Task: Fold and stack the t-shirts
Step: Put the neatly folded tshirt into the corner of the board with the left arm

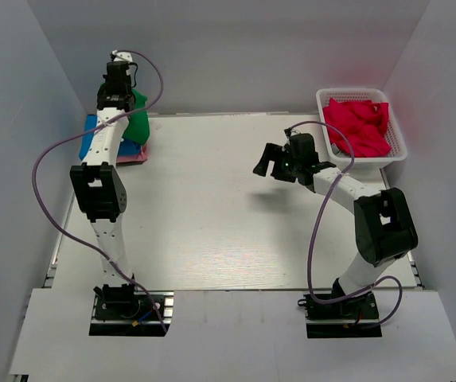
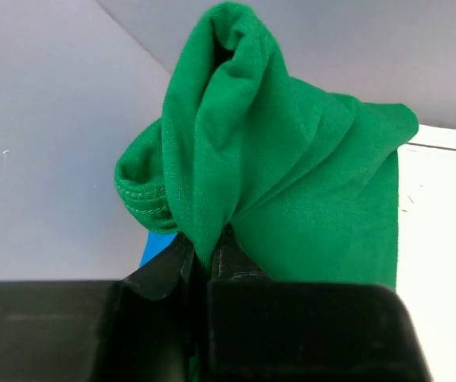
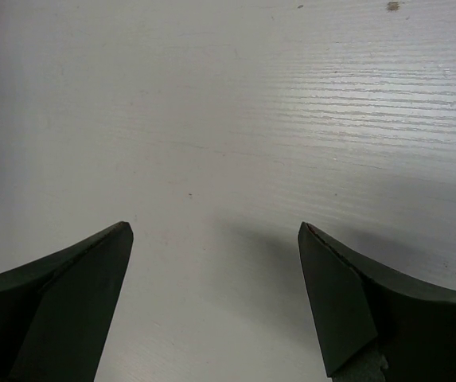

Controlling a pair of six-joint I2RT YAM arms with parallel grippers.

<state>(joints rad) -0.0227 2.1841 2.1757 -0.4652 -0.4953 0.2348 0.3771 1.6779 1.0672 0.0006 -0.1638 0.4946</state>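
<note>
- The dark green soft cloth t-shirt (image 2: 291, 183) is held bunched and raised at the 10 o'clock corner of the white table (image 1: 212, 231), with its folds hanging toward the pile below.
- The left gripper (image 2: 208, 247) is almost closed, and a ridge of the green cloth is pinched between its two black fingers.
- A blue cloth t-shirt (image 1: 91, 129) and a pink cloth t-shirt (image 1: 132, 158) are laid flat under the green one at the same 10 o'clock corner. The pink cloth shows only as a strip at the near edge of the pile, beneath the blue.
- A red cloth t-shirt (image 1: 359, 127) is left crumpled inside the white plastic lattice basket (image 1: 396, 150), which is placed at the table's 2 o'clock corner.
- The right gripper (image 3: 216, 231) is held above bare table, toward 1 o'clock from the table's middle and well apart from the basket.
- Its jaws are spread wide and nothing is gripped. Only the table surface is seen between them in the wrist view.
</note>
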